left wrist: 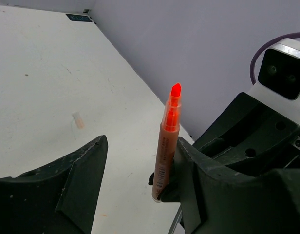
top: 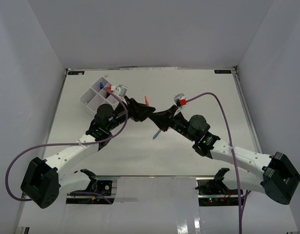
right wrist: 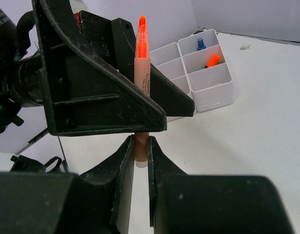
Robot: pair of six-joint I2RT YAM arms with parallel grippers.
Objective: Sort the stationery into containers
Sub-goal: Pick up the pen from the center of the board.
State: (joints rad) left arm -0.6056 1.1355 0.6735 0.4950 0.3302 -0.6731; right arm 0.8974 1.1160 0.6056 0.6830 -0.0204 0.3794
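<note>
An orange-tipped pen stands upright above the middle of the surface, its lower end pinched between the right arm's jaws. The left arm's jaws are spread on either side of the barrel, one close against it and the other standing clear. Toward the far left corner sits the white divided tray. It holds a blue-capped item and an orange-capped marker in neighbouring compartments.
</note>
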